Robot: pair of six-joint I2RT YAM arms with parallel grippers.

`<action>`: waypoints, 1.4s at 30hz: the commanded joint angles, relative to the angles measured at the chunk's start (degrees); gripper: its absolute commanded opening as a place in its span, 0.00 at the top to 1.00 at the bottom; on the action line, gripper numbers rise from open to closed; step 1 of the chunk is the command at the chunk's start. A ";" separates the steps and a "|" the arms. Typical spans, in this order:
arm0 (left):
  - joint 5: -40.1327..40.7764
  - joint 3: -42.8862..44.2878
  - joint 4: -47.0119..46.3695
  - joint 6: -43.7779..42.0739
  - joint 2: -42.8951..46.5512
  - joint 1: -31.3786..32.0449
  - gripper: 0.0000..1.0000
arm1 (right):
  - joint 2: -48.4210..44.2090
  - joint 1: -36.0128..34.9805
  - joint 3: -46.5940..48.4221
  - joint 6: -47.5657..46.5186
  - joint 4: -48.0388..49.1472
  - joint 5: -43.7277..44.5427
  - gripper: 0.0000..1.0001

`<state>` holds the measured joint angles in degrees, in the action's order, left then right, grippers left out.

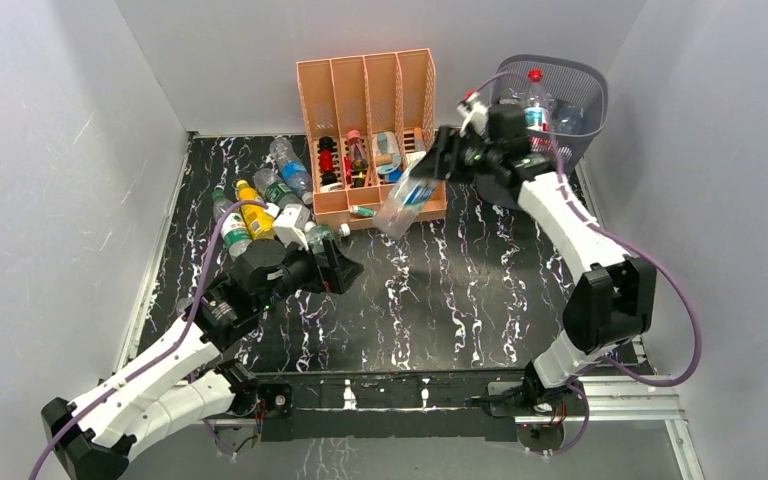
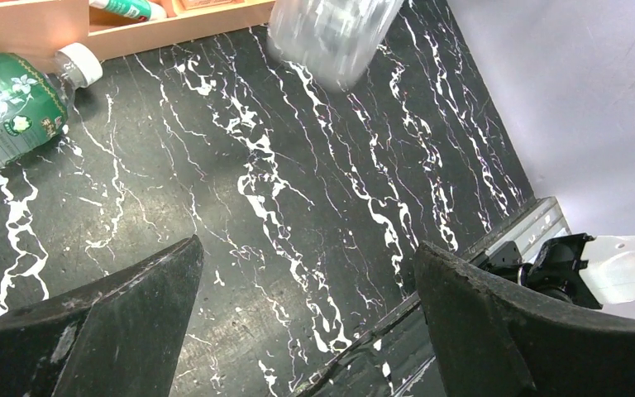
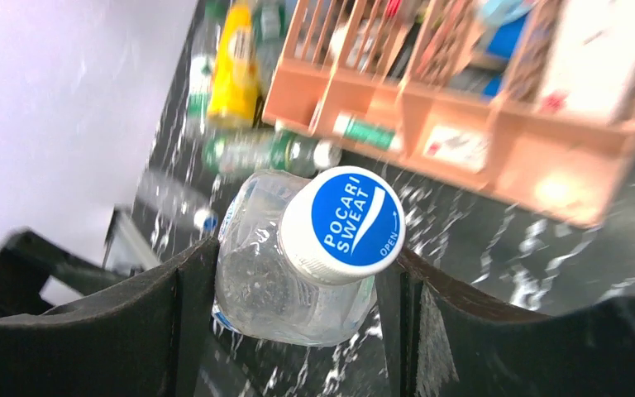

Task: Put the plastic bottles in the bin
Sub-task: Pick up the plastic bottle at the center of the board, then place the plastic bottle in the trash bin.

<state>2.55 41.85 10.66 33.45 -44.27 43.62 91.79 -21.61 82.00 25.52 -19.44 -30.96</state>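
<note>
The right tool (image 3: pixel 293 285) pinches a clear Pocari Sweat bottle (image 1: pixel 406 206) by its upper body. It holds the bottle tilted in the air above the tabletop (image 1: pixel 440 290), in front of the peach four-slot organizer (image 1: pixel 365 85). The dark mesh bin (image 1: pixel 588 115) stands in the far right corner. A red-capped bottle (image 1: pixel 534 98) stands upright inside it, with what looks like a second clear bottle beside it. The organizer's slots hold small red, black and blue items.

The left tool (image 2: pixel 307 248) hangs spread wide, gripping nothing, near the remaining bottles on the left of the tabletop. Among them are a yellow bottle (image 1: pixel 255 216) and a green bottle (image 2: pixel 8 116) with a white cap.
</note>
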 commanded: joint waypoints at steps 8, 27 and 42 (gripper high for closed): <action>0.43 0.11 0.06 -0.32 -1.25 -0.11 0.02 | -4.55 16.45 18.93 0.16 -1.47 8.02 0.39; 0.35 -0.27 -0.25 -1.23 -3.21 -0.12 0.02 | -0.36 35.77 22.81 15.77 14.25 0.97 0.38; 0.27 -0.77 -0.51 -0.96 -3.56 -0.15 0.02 | 4.95 38.74 23.64 12.75 8.73 3.82 0.20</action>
<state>2.57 41.28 10.55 32.99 -48.34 43.62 96.29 16.78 101.91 39.77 -10.59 -28.21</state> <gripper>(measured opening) 0.981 0.796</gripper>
